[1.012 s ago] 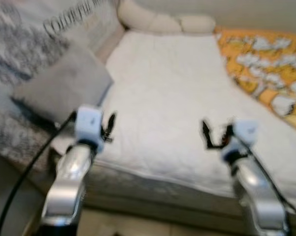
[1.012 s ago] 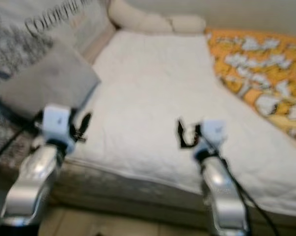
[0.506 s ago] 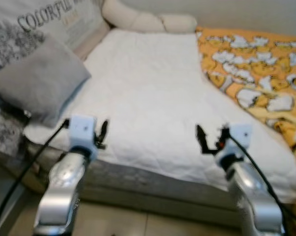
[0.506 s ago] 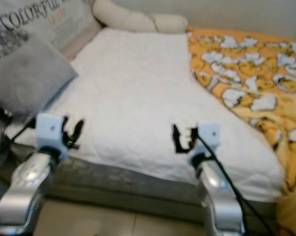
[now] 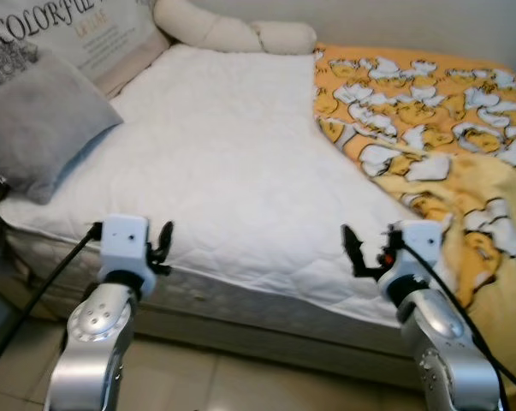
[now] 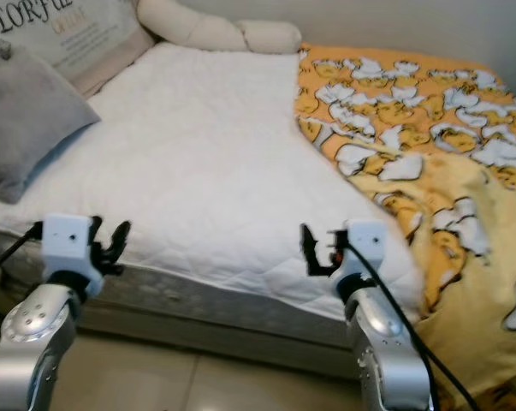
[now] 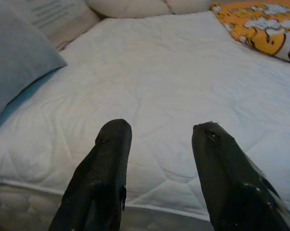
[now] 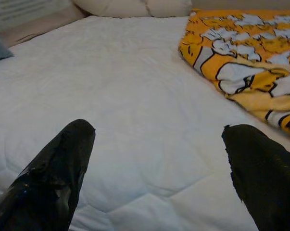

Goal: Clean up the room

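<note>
Both of our grippers are empty with fingers spread, the right gripper (image 5: 366, 253) and the left gripper (image 5: 161, 246) each hanging just off the near edge of the white mattress (image 5: 232, 163). From the right one, the orange duck-print blanket (image 5: 429, 128) lies ahead and off to its right, bunched along that side with its long axis running away from us toward the pillows and a fold spilling over the near corner. So we'd say the right arm is clearly nearer, since the left has only bare mattress ahead and the grey pillow (image 5: 31, 120) off to its left.
</note>
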Robot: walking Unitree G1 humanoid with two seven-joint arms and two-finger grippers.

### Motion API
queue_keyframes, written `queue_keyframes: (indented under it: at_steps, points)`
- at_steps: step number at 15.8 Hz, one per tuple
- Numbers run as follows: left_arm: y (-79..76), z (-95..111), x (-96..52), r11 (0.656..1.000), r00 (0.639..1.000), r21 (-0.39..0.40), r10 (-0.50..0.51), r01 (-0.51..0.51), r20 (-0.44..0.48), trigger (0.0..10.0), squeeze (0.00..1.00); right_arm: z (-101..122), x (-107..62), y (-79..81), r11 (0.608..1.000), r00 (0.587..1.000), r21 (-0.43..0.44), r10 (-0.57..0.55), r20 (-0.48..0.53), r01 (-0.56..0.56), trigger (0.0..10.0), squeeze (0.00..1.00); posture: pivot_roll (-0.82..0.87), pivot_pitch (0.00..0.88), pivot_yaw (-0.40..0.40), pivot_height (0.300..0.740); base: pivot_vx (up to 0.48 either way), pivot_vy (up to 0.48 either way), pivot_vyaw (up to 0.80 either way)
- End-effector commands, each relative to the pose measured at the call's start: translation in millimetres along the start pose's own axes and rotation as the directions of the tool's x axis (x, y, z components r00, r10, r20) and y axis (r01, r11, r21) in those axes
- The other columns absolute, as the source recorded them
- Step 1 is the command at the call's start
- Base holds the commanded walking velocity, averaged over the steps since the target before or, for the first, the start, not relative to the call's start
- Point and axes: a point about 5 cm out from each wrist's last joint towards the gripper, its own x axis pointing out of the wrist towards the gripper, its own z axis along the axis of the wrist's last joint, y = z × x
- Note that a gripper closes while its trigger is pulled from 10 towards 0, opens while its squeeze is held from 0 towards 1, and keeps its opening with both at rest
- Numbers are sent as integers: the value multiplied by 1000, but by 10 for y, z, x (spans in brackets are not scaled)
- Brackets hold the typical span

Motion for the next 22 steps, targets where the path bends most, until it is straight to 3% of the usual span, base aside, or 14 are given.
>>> queue_keyframes:
  at_steps: [1, 4, 12, 22]
  points:
    - [-34, 50, 10, 1000, 1000, 5, -8, 8, 12, 10000, 0, 30, -12, -52, 1000, 1000, -19, -10, 0, 10, 10000, 0, 33, 0, 9, 740, 0, -439, 0]
    - [-33, 71, 21, 1000, 1000, 7, -13, 12, 16, 10000, 0, 31, -9, -44, 999, 1000, -34, -9, -1, 9, 10000, 0, 30, 0, 14, 740, 0, -437, 0]
    - [-68, 117, 82, 999, 999, 27, -37, 36, 27, 10000, 0, 19, -8, -89, 998, 999, -43, -41, -5, 41, 10000, 0, 18, 0, 30, 740, 0, -439, 800]
    - [-117, 146, 106, 999, 999, 35, -34, 33, 39, 10000, 0, -12, 30, -78, 999, 999, -40, -34, -13, 33, 10000, 0, 35, 0, 13, 740, 0, -438, 0]
